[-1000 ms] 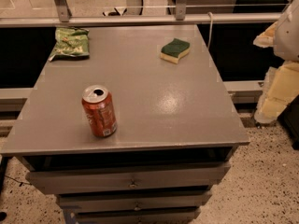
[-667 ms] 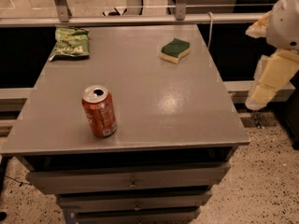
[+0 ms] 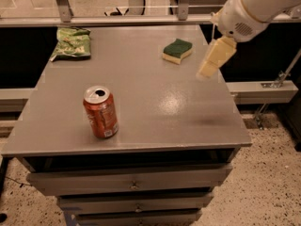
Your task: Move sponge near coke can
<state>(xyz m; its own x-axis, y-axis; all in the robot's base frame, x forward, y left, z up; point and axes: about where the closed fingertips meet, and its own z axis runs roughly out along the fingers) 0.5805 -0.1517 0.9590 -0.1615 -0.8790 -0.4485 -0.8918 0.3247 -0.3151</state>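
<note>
Just one camera view to go on. Shows the gripper (image 3: 209, 67) hanging over the table's (image 3: 188, 121) right side, holding nothing; it is spread wide open. Puts the sponge (image 3: 177, 50) just left of it, toward the far edge, long axis roughly left-right. Leaves the coke can (image 3: 100, 112) well apart, front-left, upright.

The worktop (image 3: 155, 102) is a smooth grey sheet with a soft sheen, showing a pale glare near its middle. The can (image 3: 100, 113) is glossy red-orange metal with a bare silver top. The sponge (image 3: 177, 50) has a rough dark green scouring face over pale yellow foam. The bag (image 3: 71, 42) is crinkled, shiny green plastic. The end effector (image 3: 214, 60), hanging above the worktop's right edge just right of the sponge, looks like matt cream plastic under a smooth white arm shell (image 3: 254, 6).
</note>
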